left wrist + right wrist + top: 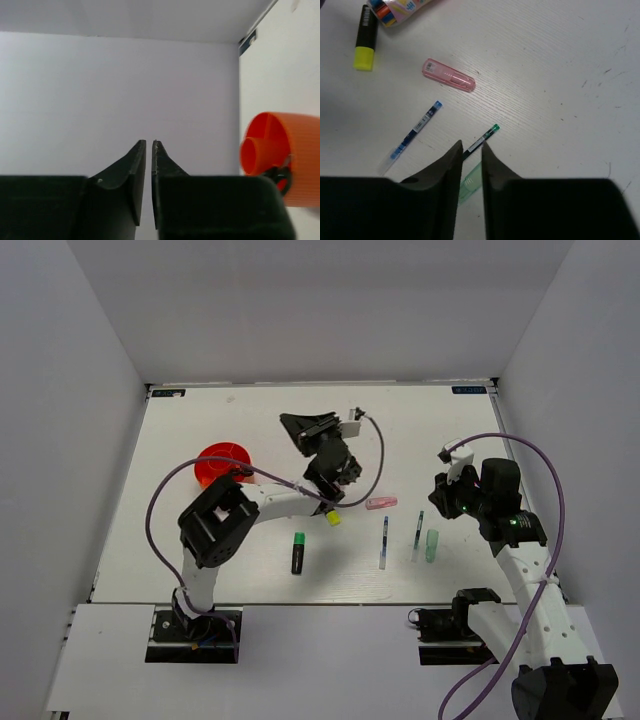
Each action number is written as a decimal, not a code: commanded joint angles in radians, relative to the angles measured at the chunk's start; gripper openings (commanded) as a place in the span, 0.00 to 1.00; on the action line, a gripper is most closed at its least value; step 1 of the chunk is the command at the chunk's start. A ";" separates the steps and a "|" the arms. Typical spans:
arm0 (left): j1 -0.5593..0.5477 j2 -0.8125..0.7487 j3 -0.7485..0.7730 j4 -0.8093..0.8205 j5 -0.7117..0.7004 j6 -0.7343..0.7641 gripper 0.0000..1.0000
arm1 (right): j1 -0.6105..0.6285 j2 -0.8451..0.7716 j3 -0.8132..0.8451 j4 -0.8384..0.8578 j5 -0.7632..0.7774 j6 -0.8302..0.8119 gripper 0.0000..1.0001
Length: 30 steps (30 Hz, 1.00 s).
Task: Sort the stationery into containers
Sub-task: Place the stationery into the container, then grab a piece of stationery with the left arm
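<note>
Red-orange plastic, the round organiser (222,462) is sitting on the left part of the white table (200,410), its inner compartments showing in the left wrist view. The left gripper (292,422) is hanging in the air beyond it and to its right, turned sideways toward the left wall. Its fingers (135,165) are pressing almost together with only a slit between them, gripping nothing.

Near the middle, a yellow-capped highlighter (332,517) and a green-capped highlighter (298,552) are lying apart. To their right, a pink eraser (381,503), a blue-tipped pen (384,542), a green-tipped pen (418,535) and a pale-green cap (431,545) are lying loose on the table, the cap just beside the green-tipped pen. The right gripper (470,146) is hovering above that pen and cap, jaws narrowly parted, holding nothing.
</note>
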 commanded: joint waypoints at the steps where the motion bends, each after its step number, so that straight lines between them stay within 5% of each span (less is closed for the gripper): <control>1: -0.067 0.055 0.139 0.207 -0.133 0.113 0.21 | -0.004 0.001 -0.001 0.009 -0.005 0.011 0.19; 7: -0.096 0.150 0.208 0.368 -0.174 0.204 0.44 | -0.001 0.024 -0.001 0.009 -0.002 0.014 0.41; 13: -0.086 0.171 0.291 0.368 -0.174 0.203 0.56 | -0.004 0.027 -0.001 0.010 0.003 0.016 0.44; 19: -0.093 -0.121 0.343 0.367 -0.174 0.190 0.70 | 0.000 0.033 0.001 0.010 -0.002 0.019 0.45; 21: -0.102 -0.182 0.390 0.367 -0.173 0.177 0.74 | 0.000 0.034 0.001 0.012 -0.008 0.020 0.53; 25: -0.151 -0.232 0.518 0.354 -0.173 0.131 0.85 | 0.003 0.045 0.014 -0.002 -0.026 0.016 0.89; 30: -0.179 -0.165 0.754 0.097 -0.165 -0.150 0.91 | 0.002 0.097 0.062 -0.065 -0.104 0.022 0.89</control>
